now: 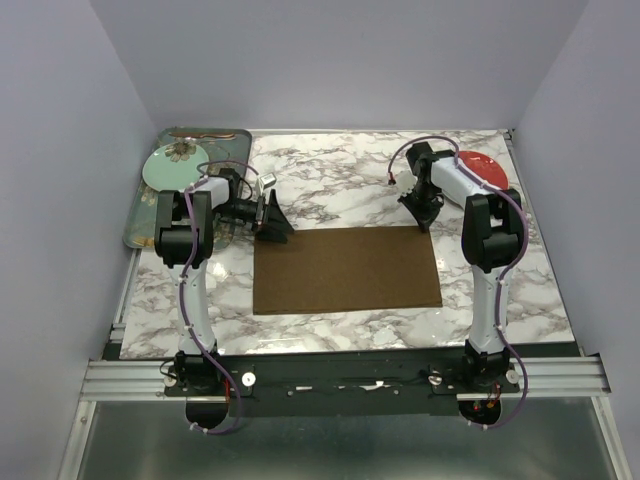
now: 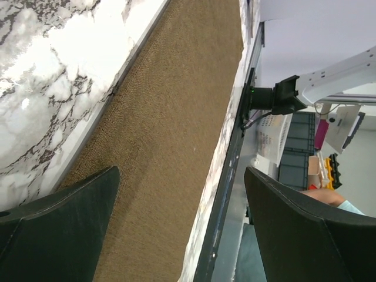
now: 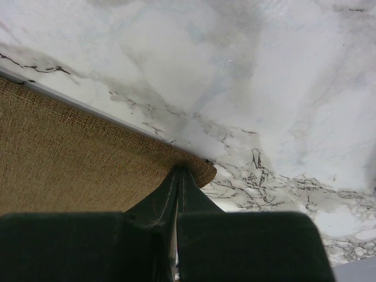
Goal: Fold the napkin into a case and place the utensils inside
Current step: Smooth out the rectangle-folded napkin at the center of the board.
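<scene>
The brown napkin lies flat as a wide rectangle in the middle of the marble table. My right gripper is down at its far right corner. In the right wrist view the fingers are shut with their tips pinching the rounded corner of the napkin. My left gripper hovers at the far left corner, open wide. In the left wrist view the napkin runs between the spread fingers of the left gripper, untouched. Utensils show at the far edge of the tray on the left.
A dark green floral tray at the far left holds a pale green plate. A red plate sits at the far right behind the right arm. The table's near edge and metal rail run just beyond the napkin.
</scene>
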Controlling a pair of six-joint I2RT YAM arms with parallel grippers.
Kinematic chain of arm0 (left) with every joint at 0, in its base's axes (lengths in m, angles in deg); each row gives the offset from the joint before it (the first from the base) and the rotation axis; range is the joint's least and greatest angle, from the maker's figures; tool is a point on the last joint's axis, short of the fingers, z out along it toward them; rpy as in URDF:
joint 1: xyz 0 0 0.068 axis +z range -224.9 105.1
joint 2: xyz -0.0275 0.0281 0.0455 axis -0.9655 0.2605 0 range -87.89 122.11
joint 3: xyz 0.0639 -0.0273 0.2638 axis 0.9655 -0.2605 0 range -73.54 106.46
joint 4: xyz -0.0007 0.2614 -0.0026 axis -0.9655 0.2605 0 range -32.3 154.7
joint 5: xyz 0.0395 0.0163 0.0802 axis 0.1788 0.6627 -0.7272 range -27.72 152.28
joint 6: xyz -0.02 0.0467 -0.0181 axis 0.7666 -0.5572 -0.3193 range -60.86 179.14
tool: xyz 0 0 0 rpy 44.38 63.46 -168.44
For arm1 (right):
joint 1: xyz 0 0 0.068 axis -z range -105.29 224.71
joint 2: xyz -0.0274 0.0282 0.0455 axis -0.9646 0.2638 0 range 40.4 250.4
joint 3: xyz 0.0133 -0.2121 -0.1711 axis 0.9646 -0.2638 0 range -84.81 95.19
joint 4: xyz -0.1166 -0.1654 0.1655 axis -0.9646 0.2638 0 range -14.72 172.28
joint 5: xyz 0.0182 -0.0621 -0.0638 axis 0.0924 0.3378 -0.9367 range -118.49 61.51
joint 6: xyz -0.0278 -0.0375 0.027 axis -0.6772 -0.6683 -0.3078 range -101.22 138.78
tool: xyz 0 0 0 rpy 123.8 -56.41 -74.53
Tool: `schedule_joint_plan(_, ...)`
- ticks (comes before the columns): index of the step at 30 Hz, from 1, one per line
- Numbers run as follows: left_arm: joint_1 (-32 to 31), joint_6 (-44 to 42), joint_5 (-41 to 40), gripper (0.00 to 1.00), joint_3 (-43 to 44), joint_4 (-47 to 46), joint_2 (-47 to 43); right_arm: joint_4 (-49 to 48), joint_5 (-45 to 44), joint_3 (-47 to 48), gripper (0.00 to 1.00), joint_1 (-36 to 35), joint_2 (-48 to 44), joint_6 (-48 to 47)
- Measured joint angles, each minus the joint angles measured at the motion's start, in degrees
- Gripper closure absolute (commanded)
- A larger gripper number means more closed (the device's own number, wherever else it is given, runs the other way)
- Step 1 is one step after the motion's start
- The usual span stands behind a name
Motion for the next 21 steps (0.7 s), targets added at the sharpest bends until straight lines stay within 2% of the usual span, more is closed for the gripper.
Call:
schedule_joint_plan(7, -1.51, -0.61, -5.97, 0.01, 3.74, -0.24, -1.77, -0.07, -1.44, 0.00, 0.91, 0.02, 0.00, 0.72)
schedule_joint_plan(13, -5.99, 4.09, -15.34, 0.01, 4.46, -7.78, -10.25, 1.16, 1.55, 3.98, 0.79, 0.11, -0.02, 2.64)
schedule_joint_plan(14, -6.80, 4.90, -17.55, 0.01, 4.33, -9.18, -12.44, 1.20, 2.62, 5.92, 0.72, 0.11, -0.22, 3.21)
schedule_joint_plan(16, -8.33, 5.81, -23.23, 0.01, 2.95, -12.22, -18.10, 1.09, 4.52, 7.98, 0.66, 0.11, -1.66, 3.96)
schedule_joint_plan(17, -8.66, 5.90, -24.55, 0.01, 2.40, -12.81, -19.61, 1.03, 5.05, 8.13, 0.57, 0.11, -2.36, 3.91)
schedule_joint_plan(19, -10.08, 6.01, -29.53, 0.01, 0.07, -14.69, -24.74, 1.38, 6.84, 8.33, 0.47, 0.11, -5.42, 4.35)
schedule_joint_plan(21, -12.57, 5.60, -35.67, 0.07, -4.90, -16.17, -31.08, 1.29, 8.70, 7.15, 0.36, 0.11, -8.94, 4.70)
